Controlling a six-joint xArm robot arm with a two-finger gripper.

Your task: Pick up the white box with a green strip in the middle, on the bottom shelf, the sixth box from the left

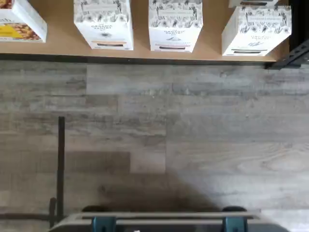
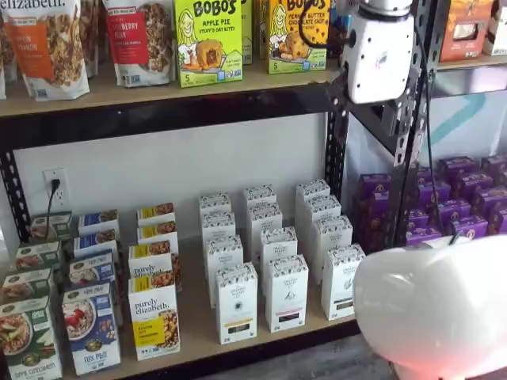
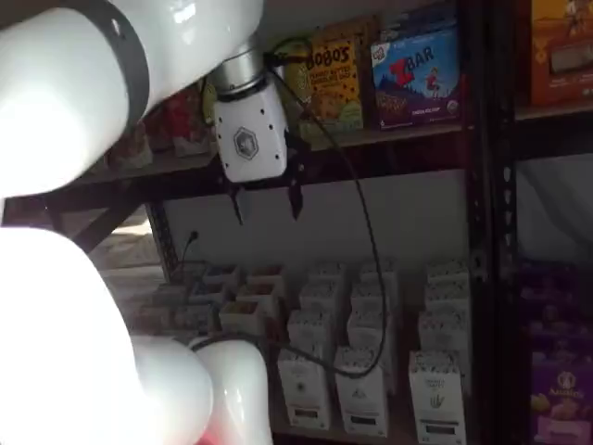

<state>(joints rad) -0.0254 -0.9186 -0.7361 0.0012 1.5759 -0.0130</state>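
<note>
I see open air above the white cartons (image 2: 286, 291) up to the upper shelf's black rail (image 2: 182, 111), though narrow gaps apparently separate neighbouring columns.

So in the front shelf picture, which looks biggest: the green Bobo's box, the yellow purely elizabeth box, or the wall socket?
Largest to smallest, as they look:
1. Green Bobo's box
2. Yellow purely elizabeth box, close behind it; it may stand nearer the camera, so true sizes are unsure
3. Wall socket, clearly smallest
</note>
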